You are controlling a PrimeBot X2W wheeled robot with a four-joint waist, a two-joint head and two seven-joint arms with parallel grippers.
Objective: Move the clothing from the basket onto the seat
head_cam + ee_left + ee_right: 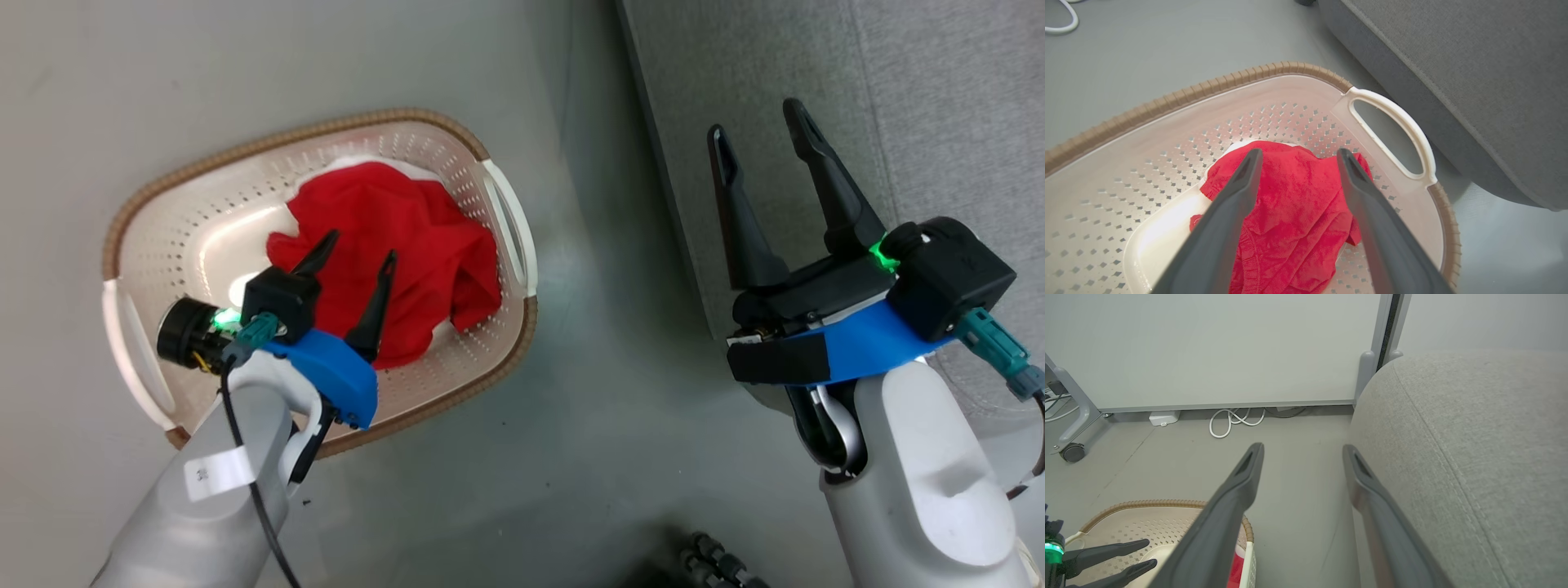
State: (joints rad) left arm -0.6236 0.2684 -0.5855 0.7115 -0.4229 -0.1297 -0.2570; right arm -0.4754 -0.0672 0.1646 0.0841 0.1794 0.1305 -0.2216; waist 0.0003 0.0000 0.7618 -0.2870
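Biggest thing first: the seat (898,122) is the grey cushion on the right, raised well above the floor (588,425) where the basket (245,155) stands near it. So my first worry is the carry. If a lifted piece hangs low, its tail could drag on the cushion's side and land on the floor instead of on top.

The basket looks light and nothing pins it down. If a finger hooks one of the holes in its wall, or fabric catches on the rim or the white handle (1408,124), the whole thing could get dragged or tipped.

The clothing (408,237) is in the basket, a crumpled red heap toward the seat-side end with a bit of white peeking out. Can't tell if it's one piece or two bunched up. A pinch on a thin top fold could slip out halfway, or bring up one piece and leave the rest.

The left gripper (362,245) is spread wide with nothing in it, fingers either side of the heap's middle. Whether the tips touch cloth, I can't tell. The right gripper (754,118) is spread and empty too, hovering over the seat's near edge, roughly where a loaded left arm would likely pass, so a bump seems possible.

Smallest: the dark cable (260,506) at the left wrist hangs near the rim and might snag.
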